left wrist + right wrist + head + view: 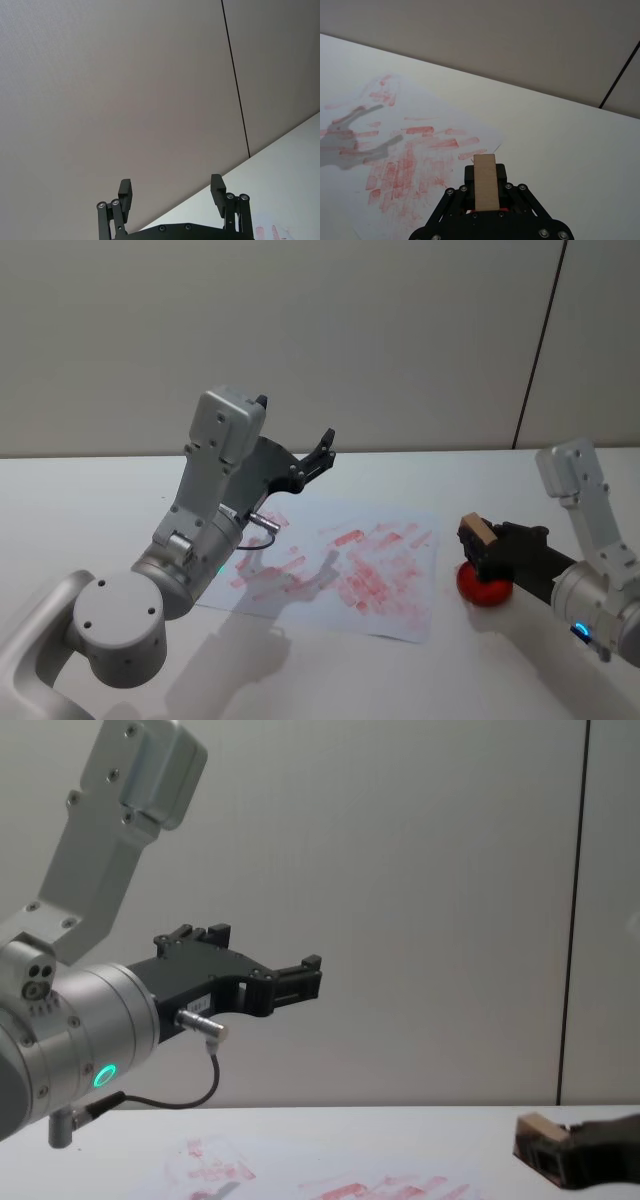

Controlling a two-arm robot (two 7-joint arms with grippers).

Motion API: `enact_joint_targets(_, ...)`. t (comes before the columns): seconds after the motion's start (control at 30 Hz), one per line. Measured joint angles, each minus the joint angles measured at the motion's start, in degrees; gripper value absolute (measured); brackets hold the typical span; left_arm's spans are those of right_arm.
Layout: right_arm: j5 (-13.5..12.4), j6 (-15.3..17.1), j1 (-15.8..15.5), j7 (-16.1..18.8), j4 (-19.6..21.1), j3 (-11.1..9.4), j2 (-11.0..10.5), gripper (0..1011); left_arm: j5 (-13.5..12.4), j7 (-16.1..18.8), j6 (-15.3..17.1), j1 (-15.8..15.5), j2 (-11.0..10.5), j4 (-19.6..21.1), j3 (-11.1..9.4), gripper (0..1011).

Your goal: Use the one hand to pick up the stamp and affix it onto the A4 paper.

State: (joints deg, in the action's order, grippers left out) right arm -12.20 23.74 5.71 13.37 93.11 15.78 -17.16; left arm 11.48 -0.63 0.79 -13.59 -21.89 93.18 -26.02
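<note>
Clearly right gripper [476, 540] clamps the stamp [480, 531].

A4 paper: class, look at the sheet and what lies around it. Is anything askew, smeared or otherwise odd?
The A4 paper lies skewed on the table and is crowded with smeared, overlapping red prints rather than one clean mark. The right gripper holds the stamp over a red ink pad beside the sheet. The left gripper is raised, open.
</note>
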Motion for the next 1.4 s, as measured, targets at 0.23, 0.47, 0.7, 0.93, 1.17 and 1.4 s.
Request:
enact_joint_targets(0.23,1.59,-0.35,0.47,0.02,-2.70,0.14,0.05,219,0.00,0.00,0.00,0.00,0.00,0.00,0.00,1002)
enact_joint_targets(0.47,2.68,-0.42,0.83,0.23,-4.34,0.41,0.29,219,0.00,0.00,0.00,0.00,0.00,0.00,0.00,1001)
enact_joint_targets(0.7,3.55,-0.50,1.03,0.37,-5.56,0.68,0.53,219,0.00,0.00,0.00,0.00,0.00,0.00,0.00,1001)
enact_joint_targets(0.93,4.01,-0.53,1.08,0.37,-6.04,0.83,0.63,235,0.00,0.00,0.00,0.00,0.00,0.00,0.00,1002)
enact_joint_targets(1.17,4.26,-0.53,1.12,0.32,-6.33,0.91,0.68,437,0.00,0.00,0.00,0.00,0.00,0.00,0.00,1001)
enact_joint_targets(1.4,4.40,-0.53,1.15,0.28,-6.47,0.96,0.71,663,0.00,0.00,0.00,0.00,0.00,0.00,0.00,1001)
